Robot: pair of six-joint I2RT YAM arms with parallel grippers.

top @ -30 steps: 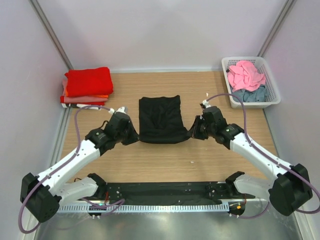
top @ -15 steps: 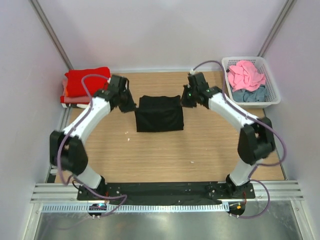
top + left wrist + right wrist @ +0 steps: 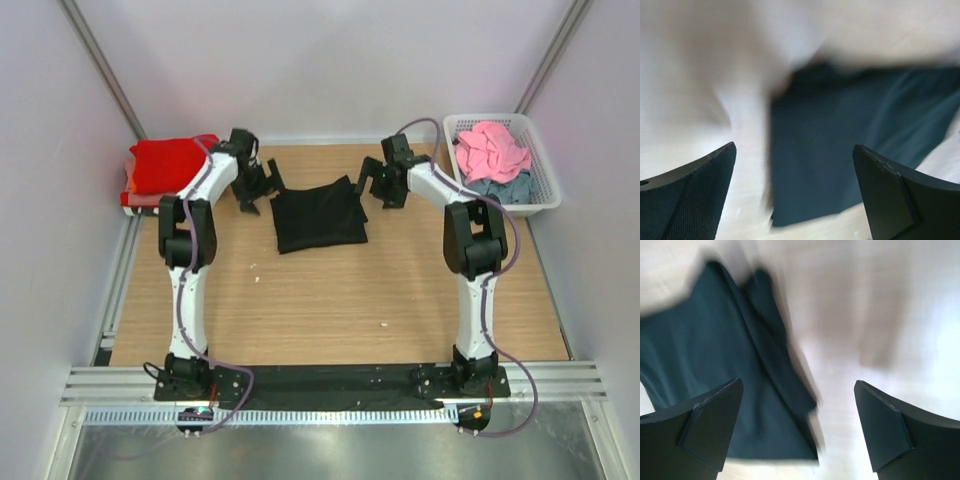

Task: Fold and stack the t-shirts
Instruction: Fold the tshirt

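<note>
Top view, black t-shirt (image 3: 320, 213): folded to a rough, slightly skewed rectangle, middle of the bench (image 3: 330, 300) towards its far edge
Top view, arms: left end effector (image 3: 255, 190) just beside the shirt's left side, right end effector (image 3: 378, 188) just beside its right
Top view, others: red t-shirt stack (image 3: 172, 166) in the far left corner; pink t-shirt (image 3: 490, 148) and grey-blue t-shirt (image 3: 497, 190) in the basket (image 3: 512, 207), far right corner
Left wrist: fingers spread, empty, black cloth (image 3: 850, 150) below
Right wrist: fingers spread, empty, a loose flap on the shirt edge (image 3: 700, 370)
Risk: the flap could snag and undo the fold when the shirt is lifted to the stack
Unclear: wrist views are motion-blurred; lower stack layers mostly hidden
</note>
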